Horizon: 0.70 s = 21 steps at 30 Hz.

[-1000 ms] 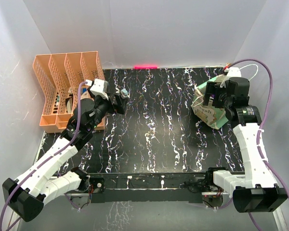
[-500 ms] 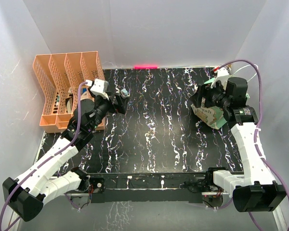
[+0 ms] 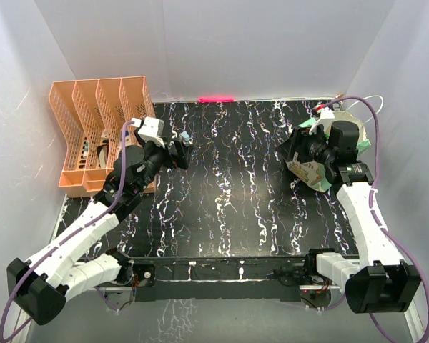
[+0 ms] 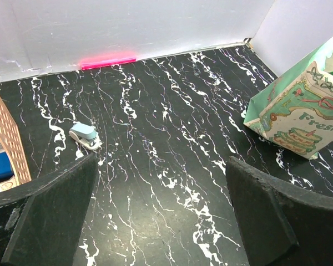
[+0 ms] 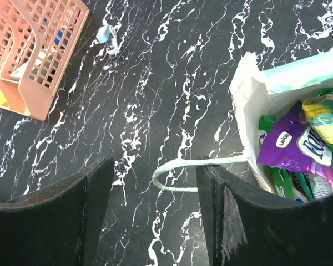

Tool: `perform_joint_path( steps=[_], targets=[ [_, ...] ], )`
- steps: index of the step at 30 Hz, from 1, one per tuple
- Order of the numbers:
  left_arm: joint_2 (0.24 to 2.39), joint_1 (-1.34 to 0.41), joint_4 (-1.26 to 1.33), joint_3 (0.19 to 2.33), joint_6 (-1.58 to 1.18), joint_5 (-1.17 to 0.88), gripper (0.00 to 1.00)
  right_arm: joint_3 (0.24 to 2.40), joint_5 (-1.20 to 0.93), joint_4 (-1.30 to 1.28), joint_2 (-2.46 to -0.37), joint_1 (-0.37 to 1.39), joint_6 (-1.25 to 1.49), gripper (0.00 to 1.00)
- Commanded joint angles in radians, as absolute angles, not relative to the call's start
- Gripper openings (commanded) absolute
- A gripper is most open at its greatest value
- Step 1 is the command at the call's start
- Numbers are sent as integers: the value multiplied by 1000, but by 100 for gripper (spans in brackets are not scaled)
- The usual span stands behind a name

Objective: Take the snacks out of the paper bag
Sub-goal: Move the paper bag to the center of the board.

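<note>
no snacks (image 5: 291, 147) are out yet; you see them inside the paper bag (image 5: 250, 88) on the counter's (image 3: 229, 186) right side. your right pincer (image 5: 154, 183) hangs open by its mouth, left pincer (image 4: 161, 166) open too.

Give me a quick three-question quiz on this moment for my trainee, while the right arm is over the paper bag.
1. True or false: the purple packet lies inside the paper bag.
2. In the right wrist view, what shows in the gap between the right fingers? A) the bag's string handle B) a pair of scissors C) a drinking cup
3. What are the left fingers holding?

Key: 1 true. 2 A. 3 nothing; they stand wide open over bare table.
</note>
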State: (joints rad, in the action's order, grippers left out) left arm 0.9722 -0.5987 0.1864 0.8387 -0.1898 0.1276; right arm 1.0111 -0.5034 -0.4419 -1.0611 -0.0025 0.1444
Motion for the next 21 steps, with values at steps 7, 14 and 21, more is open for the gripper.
perform_joint_path(
  steps=[7, 14, 21],
  targets=[
    [981, -603, 218, 838, -178, 133, 98, 957, -619, -242, -1089, 19, 258, 51],
    [995, -603, 212, 844, -178, 133, 98, 963, -633, -261, -1091, 171, 314, 30],
    [1000, -602, 192, 857, -188, 152, 98, 1003, -487, -221, -1116, 486, 497, 20]
  ],
)
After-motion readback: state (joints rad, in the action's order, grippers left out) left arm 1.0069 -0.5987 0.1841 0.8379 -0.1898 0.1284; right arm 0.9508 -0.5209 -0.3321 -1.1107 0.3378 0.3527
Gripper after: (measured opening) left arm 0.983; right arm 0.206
